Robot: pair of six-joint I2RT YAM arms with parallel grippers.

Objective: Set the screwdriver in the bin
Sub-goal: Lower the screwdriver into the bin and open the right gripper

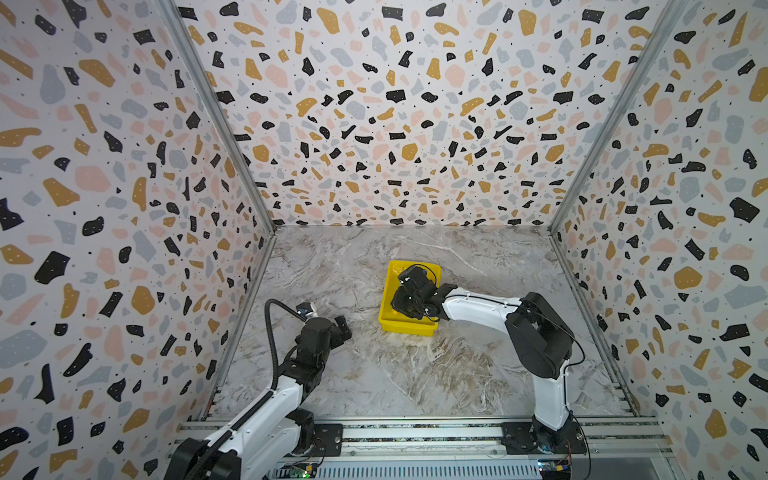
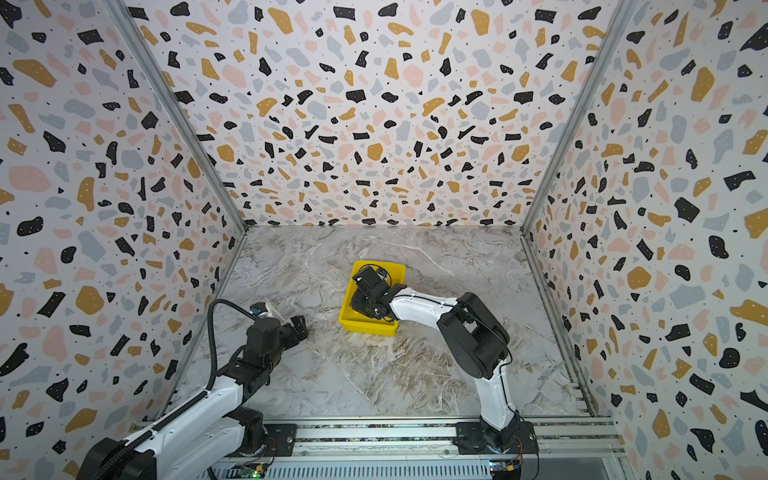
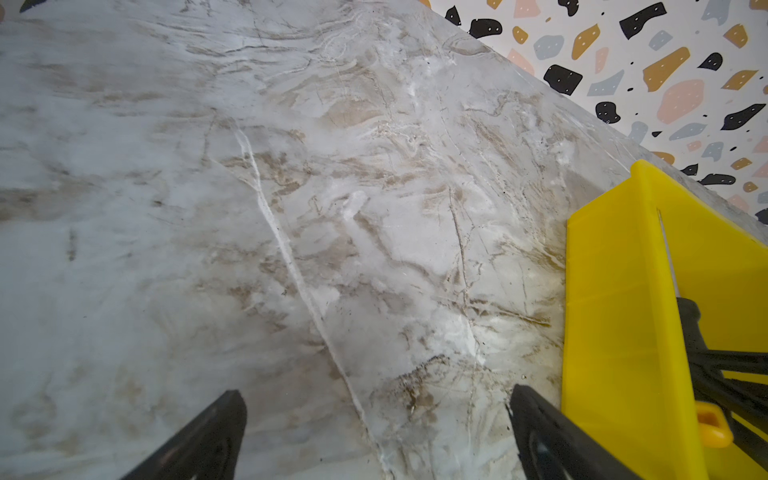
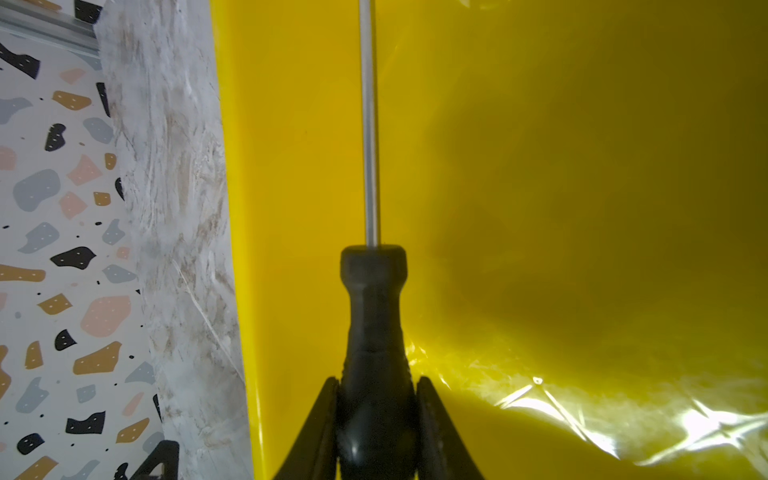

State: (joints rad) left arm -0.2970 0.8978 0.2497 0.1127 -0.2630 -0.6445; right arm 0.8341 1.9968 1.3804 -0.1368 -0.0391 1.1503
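the right gripper [image 4: 376, 419] is closed tight around the black handle of the screwdriver [image 4: 374, 299], its two jaws pressing either side of the grip. the thin grey shaft runs straight on toward twelve o'clock in the right wrist view, over the floor of the yellow bin [image 4: 582, 208]. in a top view the right arm reaches over the bin [image 1: 388, 299], which sits near the middle of the marble table [image 1: 457, 374]. whether the tool touches the bin floor cannot be told.

the screwdriver looks light and stiff; the moulded handle is the sensible place to hold, since the smooth shaft would likely slip. the bin's glossy floor may let the tool roll or slide once freed.

the bin's wall runs close at nine o'clock of the shaft; open floor lies toward three o'clock. the left gripper [image 3: 374, 432] stands wide open and empty over bare table, just beside the bin's outer wall [image 3: 615, 311].
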